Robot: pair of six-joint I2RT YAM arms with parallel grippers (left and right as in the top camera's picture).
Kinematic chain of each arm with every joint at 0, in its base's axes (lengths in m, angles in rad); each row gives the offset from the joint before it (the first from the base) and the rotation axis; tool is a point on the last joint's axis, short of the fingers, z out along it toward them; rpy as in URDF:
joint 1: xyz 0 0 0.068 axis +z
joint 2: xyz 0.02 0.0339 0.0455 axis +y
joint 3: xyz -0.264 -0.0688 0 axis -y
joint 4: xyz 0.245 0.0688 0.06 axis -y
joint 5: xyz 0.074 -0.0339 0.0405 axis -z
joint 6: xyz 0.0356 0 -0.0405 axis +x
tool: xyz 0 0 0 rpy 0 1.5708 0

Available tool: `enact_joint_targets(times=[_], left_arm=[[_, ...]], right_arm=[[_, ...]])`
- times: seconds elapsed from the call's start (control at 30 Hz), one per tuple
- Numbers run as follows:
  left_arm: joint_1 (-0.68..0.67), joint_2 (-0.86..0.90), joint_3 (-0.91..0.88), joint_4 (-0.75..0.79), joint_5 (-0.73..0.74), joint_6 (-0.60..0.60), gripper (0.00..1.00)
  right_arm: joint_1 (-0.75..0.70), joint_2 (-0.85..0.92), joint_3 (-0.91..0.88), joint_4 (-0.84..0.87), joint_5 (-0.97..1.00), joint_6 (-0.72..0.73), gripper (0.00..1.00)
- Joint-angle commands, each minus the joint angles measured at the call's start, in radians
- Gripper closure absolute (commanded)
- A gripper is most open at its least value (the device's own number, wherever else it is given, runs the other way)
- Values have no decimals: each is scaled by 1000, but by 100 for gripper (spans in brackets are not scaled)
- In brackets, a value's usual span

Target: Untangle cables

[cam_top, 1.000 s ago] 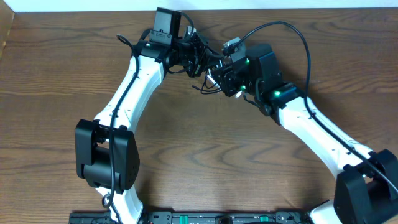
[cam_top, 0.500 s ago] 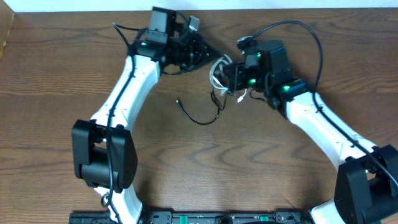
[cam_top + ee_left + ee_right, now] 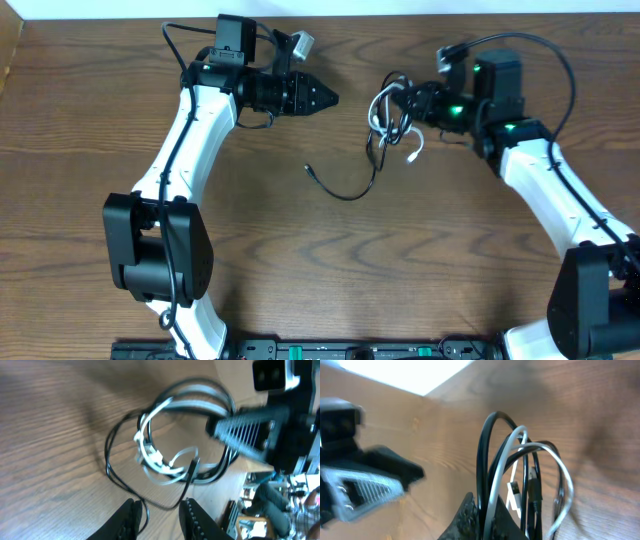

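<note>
Nearest the arms' bases, a black cable [image 3: 345, 197] hangs in a shallow curve above the wooden table [image 3: 300, 270]. Its free plug end [image 3: 308, 169] points left and hangs between the two arms. Farther back, this cable climbs into a bundle of cables [image 3: 385, 120] held by the right gripper [image 3: 408, 100]. The right wrist view shows that gripper [image 3: 485, 519] pressed together on several black loops and a white cable [image 3: 512, 445], which fan out beyond its pads. A small white plug [image 3: 415, 155] dangles at the bundle's lower right; whether the lower loops touch the wood cannot be told. To the left, clear of the bundle, the left gripper [image 3: 325, 98] points toward it. In its own wrist view the fingers [image 3: 131, 517] are slightly spread with nothing between them, and a black strand [image 3: 162, 505] runs just past the tips. Beyond both grippers, the table's far edge meets a white strip [image 3: 400, 8].
</note>
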Motion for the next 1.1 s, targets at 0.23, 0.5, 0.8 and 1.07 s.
enact_joint_targets(times=[0.23,0.5,0.8,1.07], left_arm=[[-129,-34,16,11,-95,60,30],[-113,-36,16,140,-98,-140,23],[-84,-82,16,74,-249,-131,17],[-82,-85,16,84,-262,-126,3]], right_arm=[[-82,-32,11,368,-255,367,99],[-132,-32,11,449,-375,424,99],[-119,-32,11,99,-357,35,99],[-101,-32,11,-14,-377,-143,99]])
